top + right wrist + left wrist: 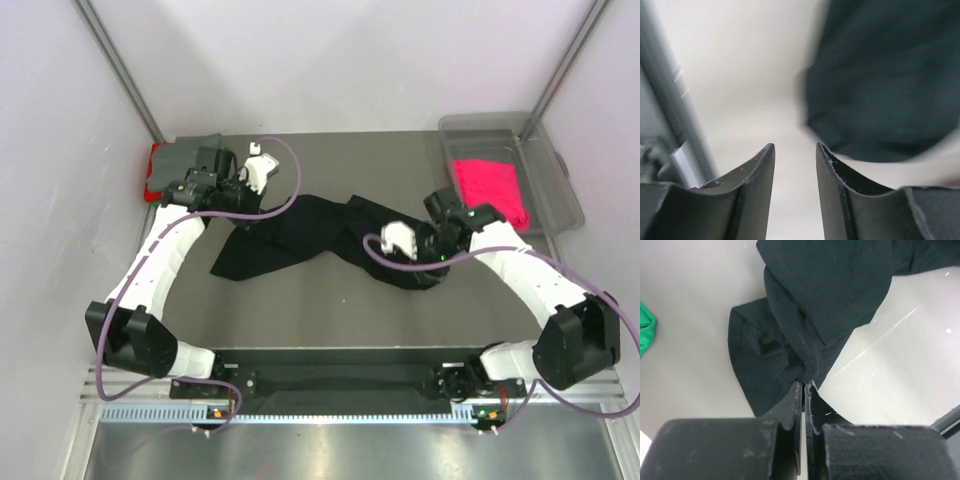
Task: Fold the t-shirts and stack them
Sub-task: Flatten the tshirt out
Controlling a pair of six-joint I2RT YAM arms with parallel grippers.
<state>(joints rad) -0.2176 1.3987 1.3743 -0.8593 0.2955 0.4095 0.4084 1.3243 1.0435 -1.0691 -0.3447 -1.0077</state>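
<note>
A black t-shirt point(300, 240) lies crumpled across the middle of the table. My left gripper point(803, 383) is shut on a fold at its far-left edge point(805, 330); in the top view this gripper point(243, 203) sits at the shirt's upper left corner. At the shirt's right end my right gripper point(428, 262) stands low. Its jaws point(794, 146) are open with only bare table between them, and the black cloth point(885, 80) lies blurred just ahead to the right. A grey t-shirt point(190, 152) rests on a red one point(155, 182) at the far left corner.
A clear plastic bin point(548, 150) at the far right holds a hot-pink t-shirt point(488, 185). A bit of green cloth point(646, 332) shows at the left edge of the left wrist view. White walls with metal posts enclose the table point(330, 310).
</note>
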